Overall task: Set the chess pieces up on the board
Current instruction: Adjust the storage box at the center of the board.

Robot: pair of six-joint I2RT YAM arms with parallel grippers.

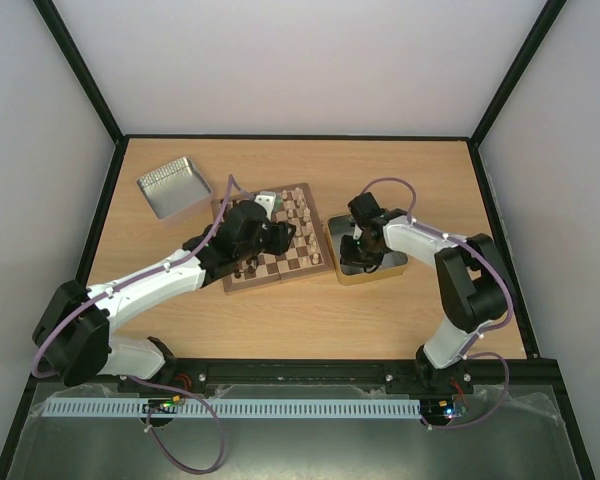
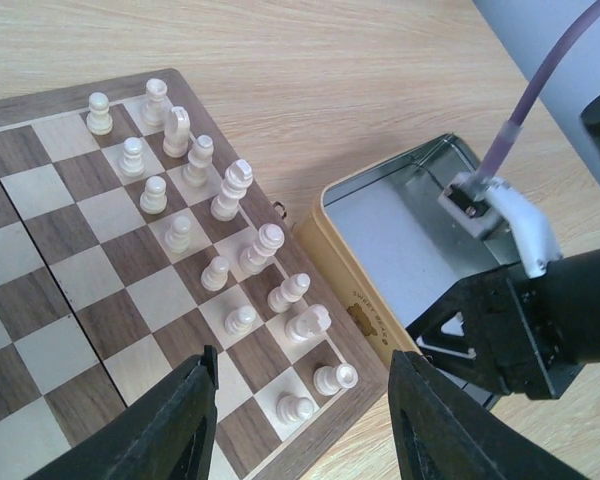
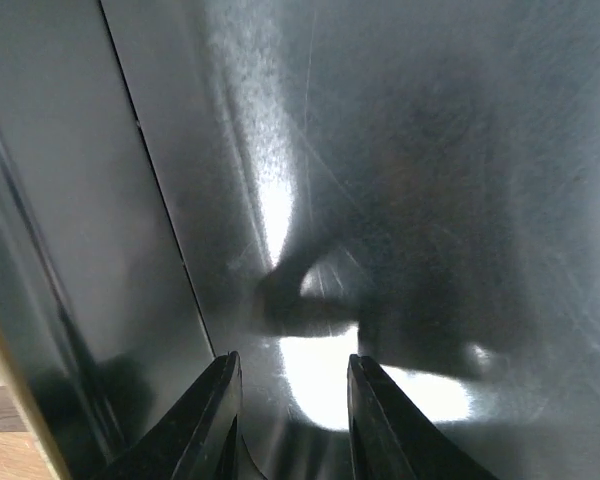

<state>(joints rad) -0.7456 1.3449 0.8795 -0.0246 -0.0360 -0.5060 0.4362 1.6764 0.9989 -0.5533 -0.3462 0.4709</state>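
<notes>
The chess pieces point(image 2: 230, 190), cream ones, stand upright in two close rows along the edge of the board point(image 2: 70, 250) that faces the gold-rimmed tin point(image 2: 400, 230). The inner row seems to have one gap near the corner. The left gripper point(image 2: 305, 400) hangs over that corner with its fingers wide apart and nothing between them. Because the pieces stand so near each other, a low sideways move there would probably knock one into its neighbours. The right gripper point(image 3: 290, 385) is down inside the tin, fingers narrowly parted with only bright metal showing between them (a blurred dark shape ahead of the tips cannot be identified). Closing there could scrape the floor or miss a small piece. Both arms work beside the same board edge, so they could collide when a piece is carried across. A second, silver tin point(image 1: 173, 186) lies well apart at the far left, and the left arm hides much of the board's other half from above.
</notes>
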